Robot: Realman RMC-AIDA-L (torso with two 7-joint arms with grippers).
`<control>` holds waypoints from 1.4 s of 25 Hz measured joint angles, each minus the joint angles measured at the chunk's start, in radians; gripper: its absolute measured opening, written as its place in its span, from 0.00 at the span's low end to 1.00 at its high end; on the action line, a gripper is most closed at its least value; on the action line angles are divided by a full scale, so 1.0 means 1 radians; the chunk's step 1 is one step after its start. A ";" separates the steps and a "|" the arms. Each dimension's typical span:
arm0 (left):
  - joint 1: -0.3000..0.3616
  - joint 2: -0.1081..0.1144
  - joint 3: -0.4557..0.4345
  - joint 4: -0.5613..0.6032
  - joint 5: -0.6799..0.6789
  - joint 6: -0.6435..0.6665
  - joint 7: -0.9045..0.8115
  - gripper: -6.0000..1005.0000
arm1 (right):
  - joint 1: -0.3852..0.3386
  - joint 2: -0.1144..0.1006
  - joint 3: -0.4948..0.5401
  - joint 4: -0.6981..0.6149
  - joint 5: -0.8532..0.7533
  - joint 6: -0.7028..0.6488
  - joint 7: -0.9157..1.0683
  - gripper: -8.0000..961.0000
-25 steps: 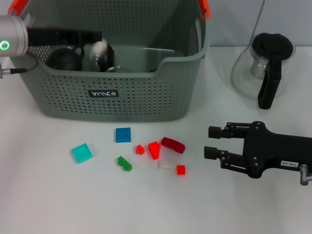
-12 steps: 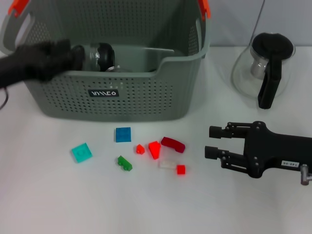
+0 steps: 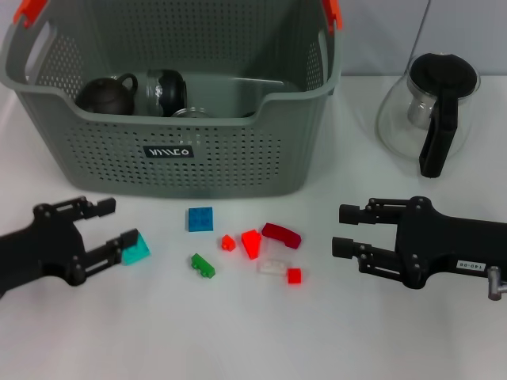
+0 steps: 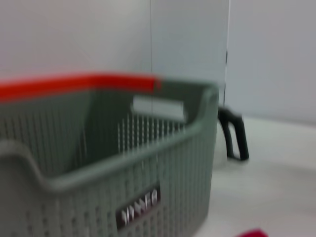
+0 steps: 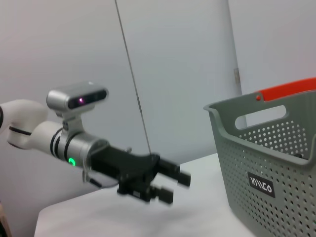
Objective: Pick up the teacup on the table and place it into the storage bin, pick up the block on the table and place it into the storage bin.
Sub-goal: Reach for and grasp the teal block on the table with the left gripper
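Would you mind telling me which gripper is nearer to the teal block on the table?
Left. The left gripper is open with its lower finger right beside the teal block; the right gripper sits far across the scattered blocks.

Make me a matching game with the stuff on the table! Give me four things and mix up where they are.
Things:
1. dark teapot
2. glass pot
3. teal block
4. blue block

Places:
A. at the left gripper's fingertips
B. on the table in front of the storage bin's label
C. inside the storage bin
D. on the table, right of the storage bin

Pairs: 1-C, 2-D, 3-A, 4-B
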State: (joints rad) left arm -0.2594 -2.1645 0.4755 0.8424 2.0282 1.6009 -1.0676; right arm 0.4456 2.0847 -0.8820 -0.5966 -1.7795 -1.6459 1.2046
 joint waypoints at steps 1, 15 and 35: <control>-0.007 0.000 0.003 -0.015 0.019 -0.024 0.002 0.57 | 0.001 0.000 -0.001 0.000 0.000 0.000 0.001 0.55; -0.060 -0.003 0.088 -0.100 0.097 -0.261 0.019 0.57 | -0.008 0.000 0.001 0.000 0.000 0.000 0.001 0.55; -0.067 -0.006 0.100 -0.143 0.098 -0.357 0.049 0.58 | -0.008 0.000 0.000 0.000 0.000 0.000 0.001 0.55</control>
State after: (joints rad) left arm -0.3268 -2.1701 0.5753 0.6994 2.1261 1.2442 -1.0185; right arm 0.4372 2.0847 -0.8820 -0.5966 -1.7793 -1.6459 1.2057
